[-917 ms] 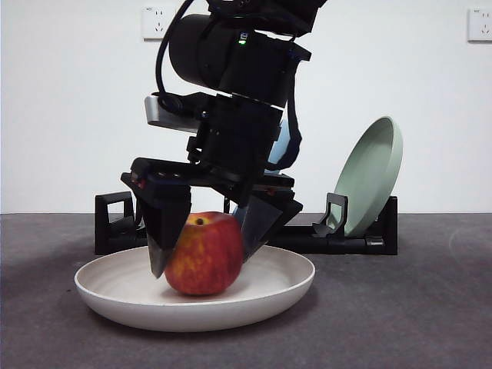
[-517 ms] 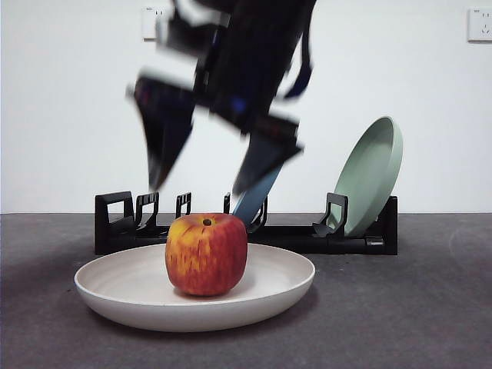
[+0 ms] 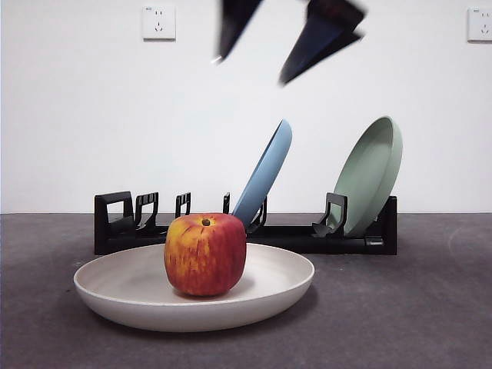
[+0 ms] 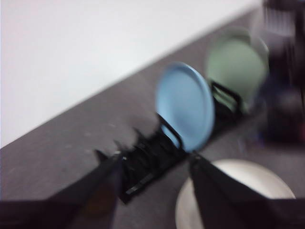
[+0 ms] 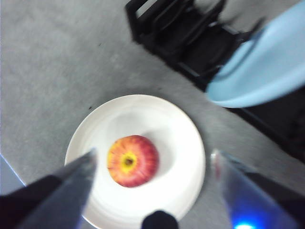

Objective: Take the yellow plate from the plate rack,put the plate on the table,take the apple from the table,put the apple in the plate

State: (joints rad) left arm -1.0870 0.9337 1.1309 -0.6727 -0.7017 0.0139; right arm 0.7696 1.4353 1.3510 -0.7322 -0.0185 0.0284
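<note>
From left to right in the front view: the long, low black plastic plate rack runs along the back of the dark grey speckled tabletop, its left-hand slots empty. In front of it lies the wide, shallow, cream-white yellow plate, flat on the tabletop, and the red apple streaked with yellow-orange sits upright inside it, slightly right of centre, stem dimple up. Behind, a light blue plate leans in the middle of the rack and a sage green plate stands tilted at its right end.

I read both placements as done: plate down, apple in it. The right gripper hangs high above the plate with its fingers spread wide and holding nothing; its wrist view looks straight down on the apple between them. In the front view I take the two dark tips at the top edge to be this gripper. The left gripper is blurred, its fingers parted and empty, pointing towards the rack.

As I judge it, the next move calls only for parking both arms clear of the plates.

No brand, label or legible writing shows; two white wall sockets are unmarked.
</note>
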